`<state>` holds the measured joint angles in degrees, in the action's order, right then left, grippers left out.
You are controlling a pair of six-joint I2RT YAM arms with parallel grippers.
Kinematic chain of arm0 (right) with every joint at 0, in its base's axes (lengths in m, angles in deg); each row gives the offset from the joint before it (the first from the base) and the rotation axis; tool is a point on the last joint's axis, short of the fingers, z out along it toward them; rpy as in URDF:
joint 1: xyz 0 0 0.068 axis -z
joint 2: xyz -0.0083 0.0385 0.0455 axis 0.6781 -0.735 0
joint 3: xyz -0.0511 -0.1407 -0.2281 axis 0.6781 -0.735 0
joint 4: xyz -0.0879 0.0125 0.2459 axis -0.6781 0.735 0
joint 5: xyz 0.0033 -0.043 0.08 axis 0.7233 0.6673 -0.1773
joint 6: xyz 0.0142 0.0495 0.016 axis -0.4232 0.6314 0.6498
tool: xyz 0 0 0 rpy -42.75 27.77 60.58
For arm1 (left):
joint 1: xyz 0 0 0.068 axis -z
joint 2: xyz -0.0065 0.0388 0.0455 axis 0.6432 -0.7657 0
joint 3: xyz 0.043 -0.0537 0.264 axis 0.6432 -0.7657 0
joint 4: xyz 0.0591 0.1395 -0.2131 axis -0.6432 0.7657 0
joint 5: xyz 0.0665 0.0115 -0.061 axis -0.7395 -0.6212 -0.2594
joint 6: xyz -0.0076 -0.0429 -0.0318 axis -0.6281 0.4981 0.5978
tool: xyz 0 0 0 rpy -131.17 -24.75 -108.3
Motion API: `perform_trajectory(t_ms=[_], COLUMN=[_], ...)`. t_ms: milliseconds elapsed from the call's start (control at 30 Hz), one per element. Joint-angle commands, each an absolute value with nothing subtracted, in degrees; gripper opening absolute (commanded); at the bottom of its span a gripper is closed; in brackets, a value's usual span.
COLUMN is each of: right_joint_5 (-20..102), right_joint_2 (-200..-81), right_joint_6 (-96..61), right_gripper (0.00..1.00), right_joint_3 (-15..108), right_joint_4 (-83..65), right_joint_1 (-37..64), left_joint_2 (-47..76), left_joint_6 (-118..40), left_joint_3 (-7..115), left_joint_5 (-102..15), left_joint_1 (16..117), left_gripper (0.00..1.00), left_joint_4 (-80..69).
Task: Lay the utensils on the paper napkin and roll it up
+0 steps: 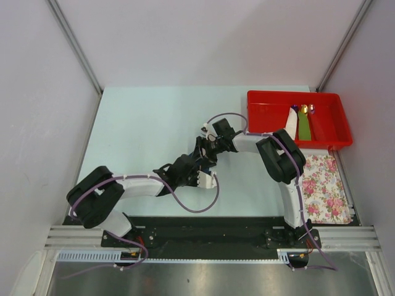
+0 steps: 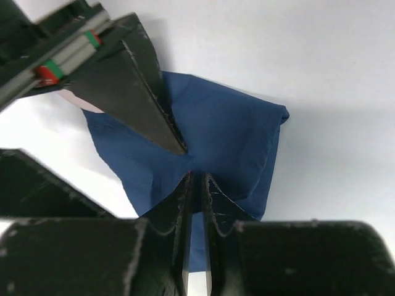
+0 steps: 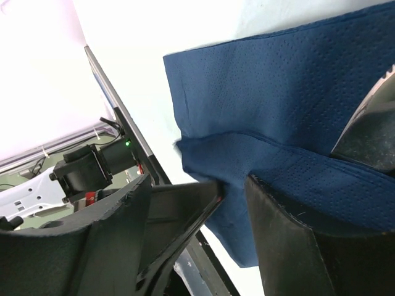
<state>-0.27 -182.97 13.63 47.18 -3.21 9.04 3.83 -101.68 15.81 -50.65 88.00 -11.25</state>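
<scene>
left gripper (image 2: 196, 180) pinched on napkin (image 2: 229, 129) fold at its tips | right gripper (image 3: 234, 185) apart, astride the ridge | risk: opposed pulls tear thin paper

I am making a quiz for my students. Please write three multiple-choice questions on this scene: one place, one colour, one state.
1. Where on the table is the red tray? A far right corner; B near left corner; C centre.
2. What colour is the napkin? A white; B dark blue; C green.
3. How is the left gripper? A wide open; B holding a spoon; C shut on the napkin.
Answers: 1 A, the top view shows it there; 2 B, both wrist views show blue paper; 3 C, it pinches a blue fold.
</scene>
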Motion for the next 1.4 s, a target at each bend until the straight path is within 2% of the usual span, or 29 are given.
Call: perform_trajectory(t_ms=[0,133,300,367,500,533,700,967,1033,1100,1133,1167,1233,1267,1300,1367], right_joint_5=[1.3,0.5,0.3,0.7,2.1,2.5,5.2,10.4,11.7,12.9,13.4,14.0,15.0,15.3,15.6,15.9], right_joint_2=[-183.8,-182.6,-179.5,-178.7,-177.5,-177.6,-178.8,-183.4,-183.8,-183.9,-183.9,-183.9,-184.0,-184.1,-184.2,-184.3], right_joint_6=[13.1,13.4,14.4,14.5,13.0,12.0,8.8,4.3,3.6,2.9,2.5,2.2,1.6,1.4,1.2,1.0], right_gripper=[0.67,0.66,0.56,0.5,0.31,0.29,0.22,0.2,0.19,0.18,0.18,0.18,0.17,0.17,0.17,0.17], right_joint_3=[47.3,48.3,49.6,49.7,49.9,49.9,51.2,52.7,52.8,52.8,52.8,52.8,52.8,53.0,53.1,53.2], right_joint_4=[-3.4,-3.1,-1.9,-1.6,-0.2,0.1,4.1,6.4,6.4,6.8,7.2,7.4,8.1,8.2,8.3,8.5], right_joint_1=[9.3,9.9,11.6,12.7,13.1,13.0,12.2,10.2,10.0,9.6,9.6,9.5,9.3,9.4,9.3,9.4], left_joint_2=[2.3,2.8,2.7,2.4,2.0,2.1,2.2,2.8,4.2,5.7,7.5,8.6,10.0,11.0,11.4,12.4], left_joint_6=[-104.9,-104.9,-104.6,-104.6,-104.6,-104.6,-104.0,-100.5,-97.8,-94.4,-89.5,-86.5,-76.1,-72.8,-69.6,-61.2], left_joint_3=[18.5,17.8,16.6,16.3,15.7,15.7,15.7,16.5,16.7,18.1,20.7,22.3,25.3,28.1,28.9,29.9], left_joint_5=[-54.0,-52.3,-50.8,-50.7,-50.4,-50.3,-49.3,-48.4,-47.9,-46.8,-43.4,-40.3,-35.3,-28.1,-25.0,-18.4], left_joint_1=[88.5,88.5,88.5,88.5,88.5,88.5,88.5,88.4,87.8,85.9,84.5,82.8,76.3,73.8,68.9,65.3], left_gripper=[0.14,0.11,0.07,0.06,0.06,0.06,0.06,0.06,0.1,0.21,0.24,0.31,0.37,0.4,0.42,0.44], left_joint_4=[-11.2,-8.0,-6.8,-7.0,-7.7,-7.7,-7.4,-6.7,-6.4,-4.6,-3.8,-0.7,4.7,6.2,7.8,7.9])
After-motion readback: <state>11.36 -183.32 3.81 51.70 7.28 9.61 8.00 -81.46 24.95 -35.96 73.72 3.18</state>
